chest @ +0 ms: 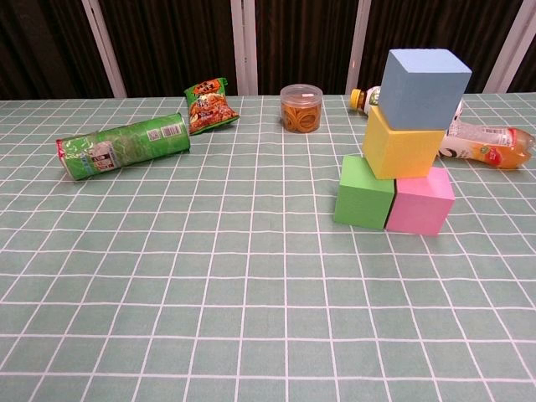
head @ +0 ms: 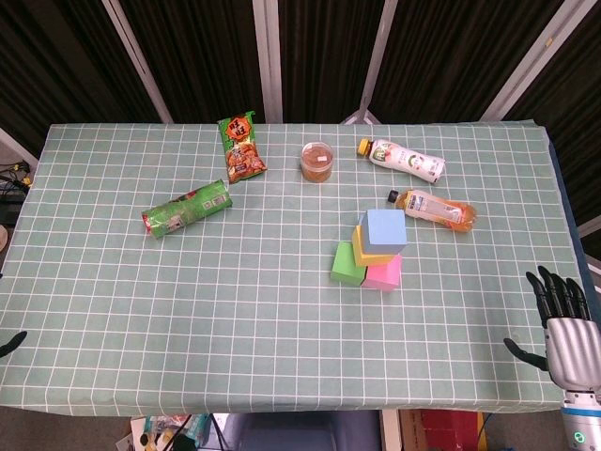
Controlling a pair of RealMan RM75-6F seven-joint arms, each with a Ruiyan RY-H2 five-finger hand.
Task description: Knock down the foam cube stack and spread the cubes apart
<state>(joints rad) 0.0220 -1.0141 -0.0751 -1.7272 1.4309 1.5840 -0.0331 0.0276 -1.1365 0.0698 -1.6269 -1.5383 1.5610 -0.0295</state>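
Right hand (head: 563, 324) hangs empty, fingers spread, near 4 stacked cubes (chest: 402, 142); clear jar (chest: 301, 106) holds orange snacks.

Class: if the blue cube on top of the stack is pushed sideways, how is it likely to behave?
The blue cube probably tips off easily: it sits highest, skewed on the yellow cube. Being foam, it is likely light and may tumble, but its flat faces should stop it rolling far. It might land near the bottle behind.
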